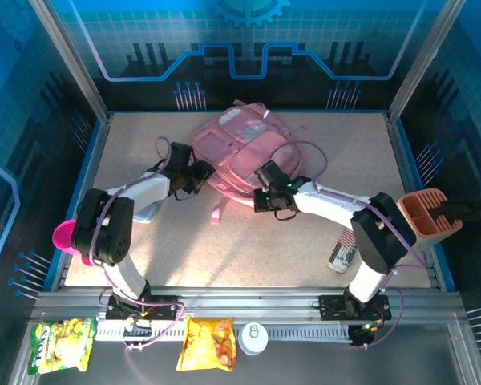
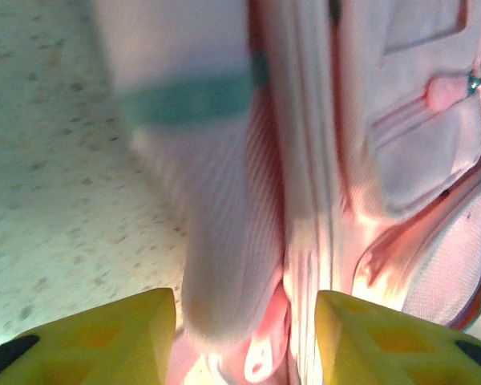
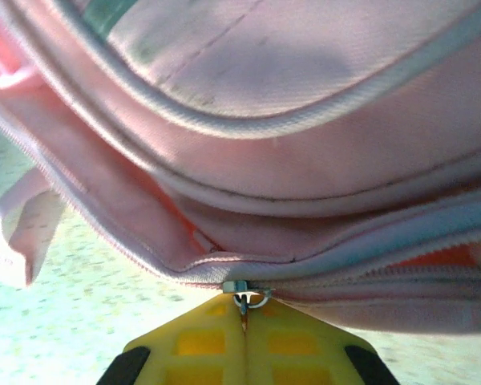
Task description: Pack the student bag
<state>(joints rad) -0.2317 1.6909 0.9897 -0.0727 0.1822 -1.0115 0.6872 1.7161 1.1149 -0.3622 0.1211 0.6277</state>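
Observation:
The student bag [image 1: 239, 151], a big soft pink backpack, lies at the middle back of the table. At the bag's left side, my left gripper [image 1: 196, 180] is open. In the left wrist view its yellow fingers [image 2: 136, 325] stand apart, with a blurred pink strap [image 2: 224, 241] and a pale pink loop hanging between them. My right gripper [image 1: 266, 191] is at the bag's near edge. It is shut on the small metal zip pull [image 3: 245, 295] of the bag's zip, and the pink fabric [image 3: 305, 160] bulges just above the fingertips.
A pink bowl [image 1: 64, 236] sits at the table's left edge and an orange divided holder [image 1: 426, 213] at the right edge. A small packet [image 1: 342, 254] lies by the right arm. Two snack bags [image 1: 60, 345] [image 1: 207, 343] and a white can [image 1: 253, 338] lie in front of the arm bases.

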